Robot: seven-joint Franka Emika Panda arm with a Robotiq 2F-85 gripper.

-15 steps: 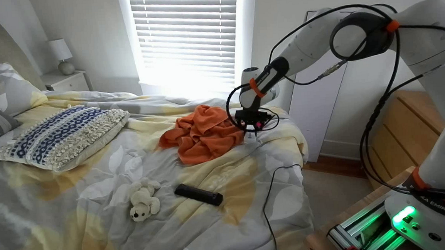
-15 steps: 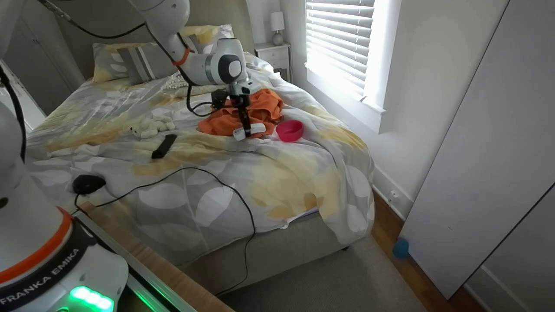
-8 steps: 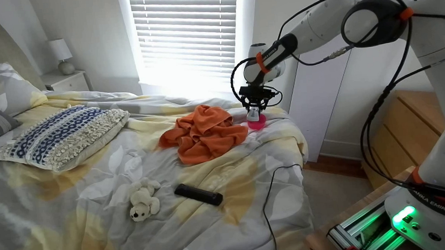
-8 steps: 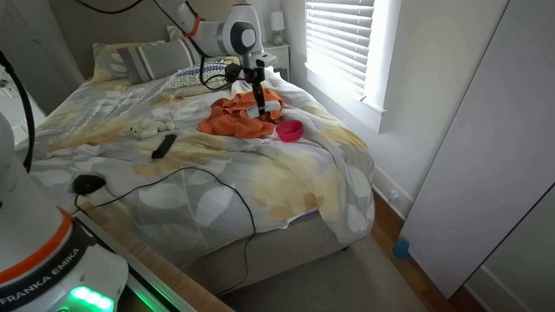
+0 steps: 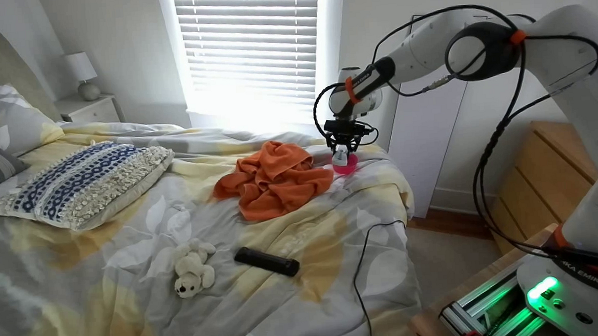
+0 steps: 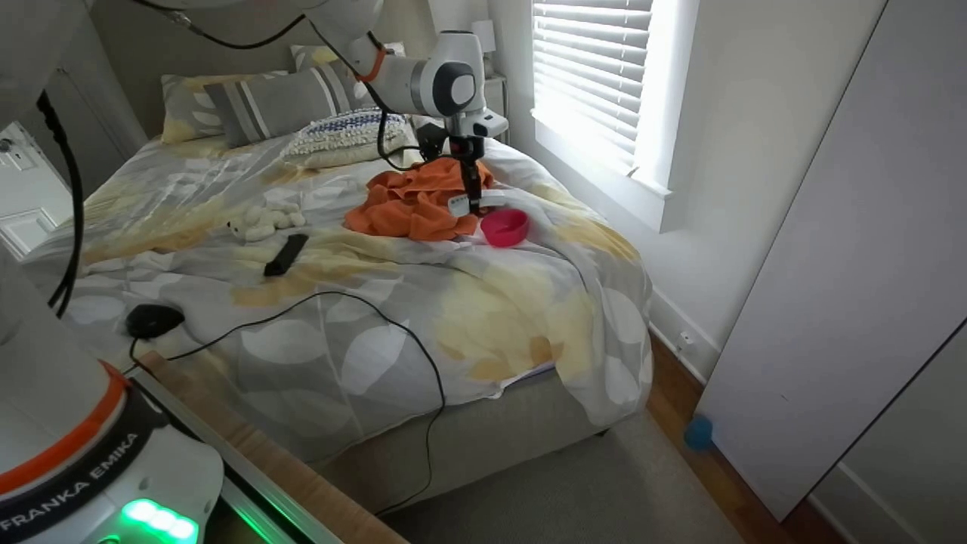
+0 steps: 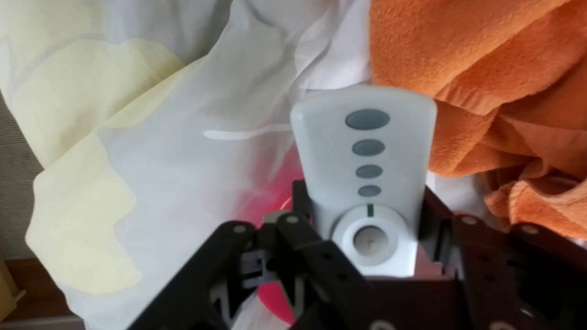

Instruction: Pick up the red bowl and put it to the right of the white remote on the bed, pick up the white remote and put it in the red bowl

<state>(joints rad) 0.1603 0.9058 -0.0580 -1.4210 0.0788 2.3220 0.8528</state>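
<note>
The white remote [image 7: 325, 137] with grey oval buttons and a round dial is held between the fingers of my gripper [image 7: 367, 208] in the wrist view. The gripper is shut on it. The remote [image 5: 339, 159] also shows in both exterior views [image 6: 458, 205], held up off the bed. The red bowl [image 6: 505, 230] stands upright on the bed, close below the gripper [image 6: 474, 208] and a little to its right in that exterior view. In an exterior view the remote covers part of the bowl [image 5: 348, 169]. In the wrist view the bowl [image 7: 275, 300] is mostly hidden behind the gripper.
An orange blanket [image 5: 274, 182] lies heaped beside the bowl. A white plush toy [image 5: 193, 268] and a black case-like object [image 5: 267, 262] lie farther off on the bed. A black cable [image 6: 378, 310] runs over the bed's edge. A patterned cushion [image 5: 84, 186] lies near the pillows.
My gripper lifted the remote off the bed beside the blanket and carried it toward the bowl. In the last half second it came slightly lower. The bowl has not moved.
</note>
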